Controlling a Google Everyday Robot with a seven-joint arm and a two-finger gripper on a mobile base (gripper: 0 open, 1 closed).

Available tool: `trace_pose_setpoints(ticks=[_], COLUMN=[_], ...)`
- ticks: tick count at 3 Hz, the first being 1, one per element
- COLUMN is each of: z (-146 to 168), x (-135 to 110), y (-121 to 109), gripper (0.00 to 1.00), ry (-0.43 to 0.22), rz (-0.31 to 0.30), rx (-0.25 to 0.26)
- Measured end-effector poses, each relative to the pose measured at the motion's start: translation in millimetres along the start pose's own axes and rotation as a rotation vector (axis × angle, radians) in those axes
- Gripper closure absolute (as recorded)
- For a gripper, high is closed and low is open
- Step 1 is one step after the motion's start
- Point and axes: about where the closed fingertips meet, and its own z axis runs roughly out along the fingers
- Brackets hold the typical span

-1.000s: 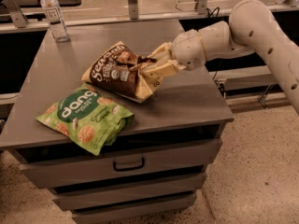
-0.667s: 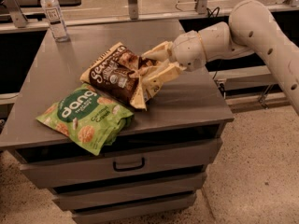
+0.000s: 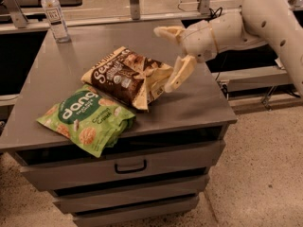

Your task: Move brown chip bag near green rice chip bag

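Note:
The brown chip bag (image 3: 124, 76) lies crinkled on the grey cabinet top (image 3: 199, 103), its lower edge touching the green rice chip bag (image 3: 86, 117), which lies flat at the front left and overhangs the front edge. My gripper (image 3: 171, 56) hangs just right of the brown bag and a little above the top. Its two pale fingers (image 3: 179, 74) are spread wide apart and hold nothing. The lower finger is close to the bag's right edge.
A clear water bottle (image 3: 53, 14) stands at the back left corner of the cabinet top. The cabinet has drawers below with a dark handle (image 3: 129, 166). My arm (image 3: 255, 18) comes in from the right. Dark shelving stands behind.
The gripper has let go of the brown chip bag and drawn back to the right with its fingers opened wide. The bag now lies flatter, against the green bag.

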Motion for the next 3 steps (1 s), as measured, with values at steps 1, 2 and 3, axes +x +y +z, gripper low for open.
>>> trace_pose_setpoints(ticks=[1,2,3], z=[-53,-137,-136], x=[-15,-44,-47], y=[-39,-85,-87], gripper=[0.00,0.00,0.00], ry=[0.091,0.188,0.178], rz=[-0.084,-0.182,-0.186], rx=[0.104,0.331,0.332])
